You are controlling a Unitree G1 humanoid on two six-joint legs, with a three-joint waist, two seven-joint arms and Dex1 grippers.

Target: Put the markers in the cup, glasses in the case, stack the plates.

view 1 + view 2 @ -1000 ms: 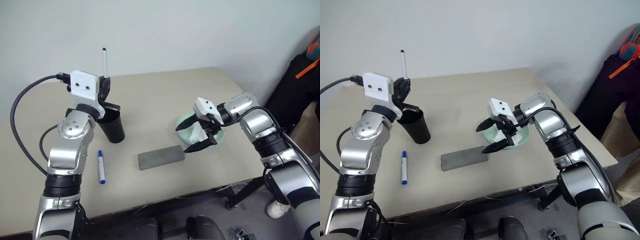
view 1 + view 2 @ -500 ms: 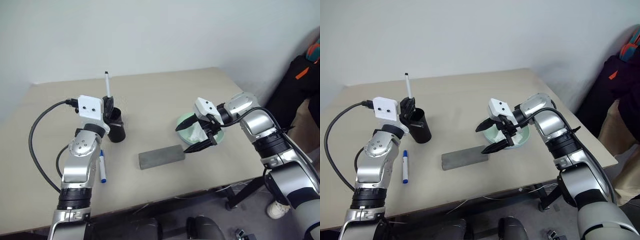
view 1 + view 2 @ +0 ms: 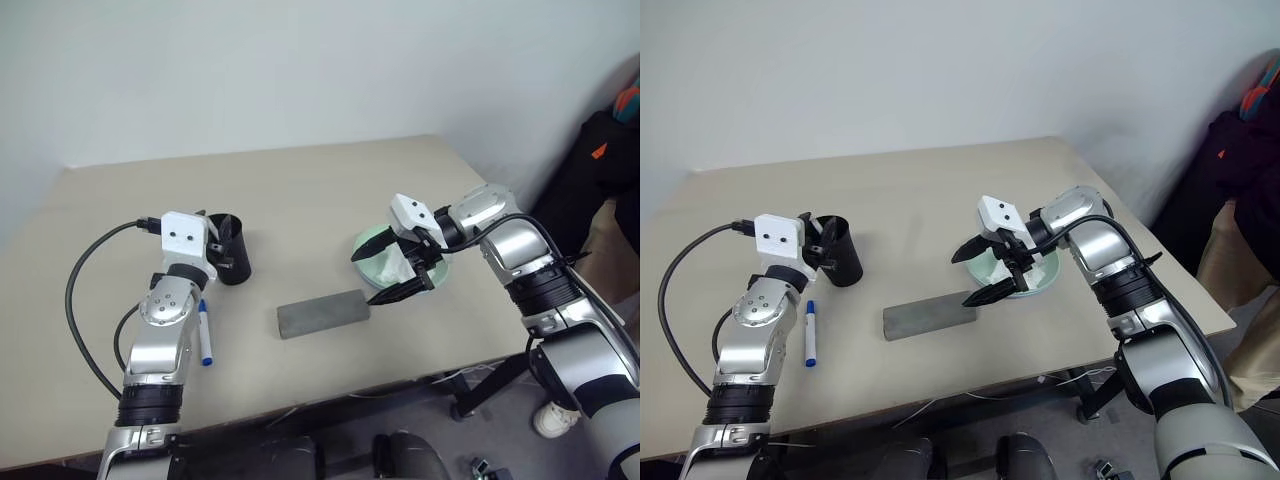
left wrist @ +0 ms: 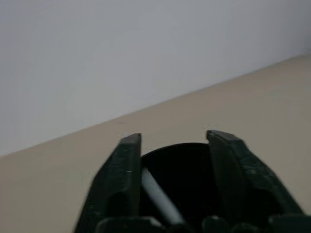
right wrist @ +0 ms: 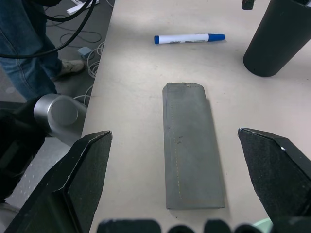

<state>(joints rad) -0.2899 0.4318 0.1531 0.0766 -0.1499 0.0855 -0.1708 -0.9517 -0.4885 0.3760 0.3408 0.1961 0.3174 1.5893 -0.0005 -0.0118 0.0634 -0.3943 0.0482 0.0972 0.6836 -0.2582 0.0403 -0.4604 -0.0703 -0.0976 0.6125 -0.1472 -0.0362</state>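
The black cup (image 3: 234, 265) stands at the table's left. My left gripper (image 3: 224, 238) is level at its rim and open, one finger on each side of the mouth. In the left wrist view a white marker barrel (image 4: 158, 197) leans inside the cup, free of the fingers (image 4: 124, 179). The blue-capped marker (image 3: 204, 332) lies on the table beside the cup. The grey case (image 3: 322, 314) lies shut in the middle. My right gripper (image 3: 362, 278) hangs wide open and empty just beyond it, over a mint-green plate (image 3: 371, 243). The glasses are out of view.
A crumpled white tissue (image 3: 399, 268) lies on the plate under my right gripper. A person's jeans-clad legs and floor cables (image 5: 29, 43) show beyond the table's edge in the right wrist view. A person in dark clothes and tan trousers is at the far right.
My left gripper sank to the cup's rim and opened. The black-capped marker that stuck up from it has dropped into the cup. The right arm kept still.
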